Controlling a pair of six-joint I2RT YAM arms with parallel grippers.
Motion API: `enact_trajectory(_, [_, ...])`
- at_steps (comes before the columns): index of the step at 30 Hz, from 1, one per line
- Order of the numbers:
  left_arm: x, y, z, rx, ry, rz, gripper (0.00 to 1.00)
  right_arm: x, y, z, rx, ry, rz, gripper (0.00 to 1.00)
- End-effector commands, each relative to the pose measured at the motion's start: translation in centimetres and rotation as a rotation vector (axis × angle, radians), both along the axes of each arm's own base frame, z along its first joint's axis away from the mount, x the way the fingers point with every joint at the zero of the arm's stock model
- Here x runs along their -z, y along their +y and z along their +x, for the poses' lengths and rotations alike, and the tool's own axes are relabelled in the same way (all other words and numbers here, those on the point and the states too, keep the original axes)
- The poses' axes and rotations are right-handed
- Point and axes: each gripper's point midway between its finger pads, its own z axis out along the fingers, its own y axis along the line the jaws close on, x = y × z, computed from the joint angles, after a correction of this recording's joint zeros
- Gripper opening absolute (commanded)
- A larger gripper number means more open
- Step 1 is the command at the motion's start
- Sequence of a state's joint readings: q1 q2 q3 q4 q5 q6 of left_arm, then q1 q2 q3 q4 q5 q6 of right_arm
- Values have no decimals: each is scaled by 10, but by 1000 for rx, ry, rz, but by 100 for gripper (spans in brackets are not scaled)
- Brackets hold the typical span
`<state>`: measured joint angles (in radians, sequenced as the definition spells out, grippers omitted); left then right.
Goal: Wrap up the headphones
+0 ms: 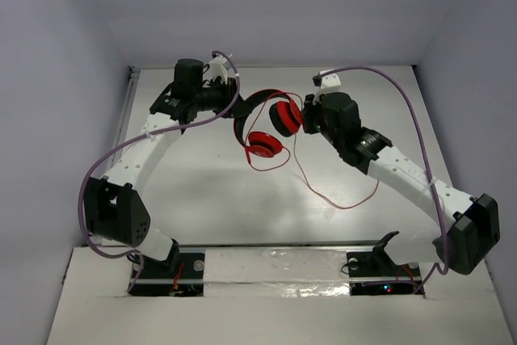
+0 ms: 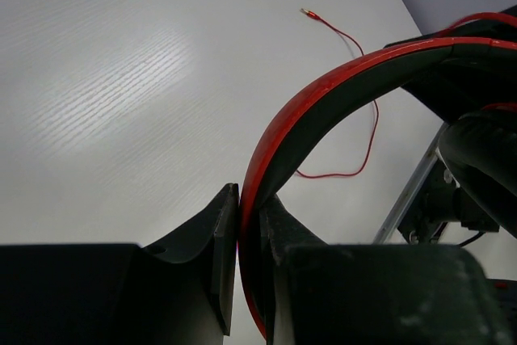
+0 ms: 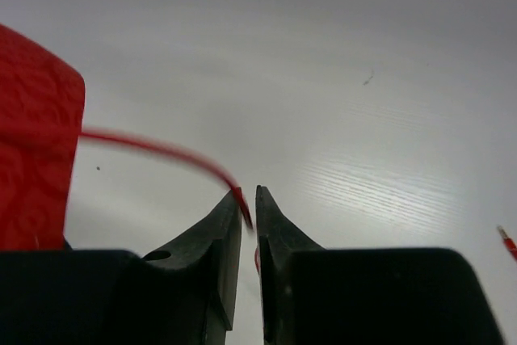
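The headphones are held up off the white table: a black-and-red headband and two red round earcups, one hanging lower than the other. My left gripper is shut on the headband, which arcs up and to the right in the left wrist view out of the gripper. My right gripper is next to the upper earcup. In the right wrist view the gripper is shut on the thin red cable, with an earcup at the left. The rest of the cable loops loose on the table.
The cable's plug end lies on the table and also shows at the right edge of the right wrist view. Purple arm cables arch over both arms. A metal rail runs along the table's left edge. Grey walls close in the back and sides.
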<state>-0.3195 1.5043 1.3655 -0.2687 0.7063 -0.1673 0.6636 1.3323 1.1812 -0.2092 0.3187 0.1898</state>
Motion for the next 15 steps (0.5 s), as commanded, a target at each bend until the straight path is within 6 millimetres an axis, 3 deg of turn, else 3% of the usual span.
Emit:
enact_trajectory(1, [-69,4,1,-59,-128,-106,0,-42,12,-1,-75,-149,213,21])
enact_trajectory(5, [-83,10,4,-114,-132,-99,0,-43,18,-8,-184,-198,305,26])
enact_trajectory(7, [-88,9,1,-103,-129,-112,0,-47,28,-13,-296,-233,358,38])
enact_trajectory(9, [-89,7,-1,-95,-118,-122,0,-28,40,-9,-335,-197,359,45])
enact_trajectory(15, [-91,11,-3,-109,-117,-105,0,4,46,12,-320,-162,363,58])
